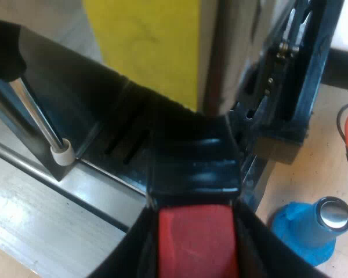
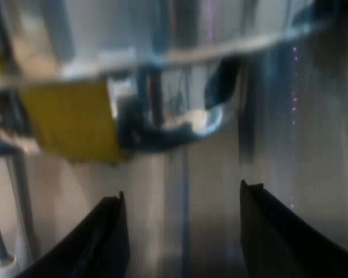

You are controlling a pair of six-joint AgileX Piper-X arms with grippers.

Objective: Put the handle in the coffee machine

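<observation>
Here left fingers (image 1: 127, 258) clamp the handle's red end (image 1: 196, 240); right fingers (image 2: 101, 240) gape empty.

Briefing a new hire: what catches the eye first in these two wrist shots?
The handle's red end, clamped in the left gripper, with the dark handle running to the espresso machine's front. Beside the machine's base a blue tamper sits on the wooden table. The right gripper is open, facing the yellow panel on the machine.

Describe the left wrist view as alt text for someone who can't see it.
The left gripper holds the handle by its red end, aimed toward the machine's front. A blue tamper sits on the table near the machine.
</observation>
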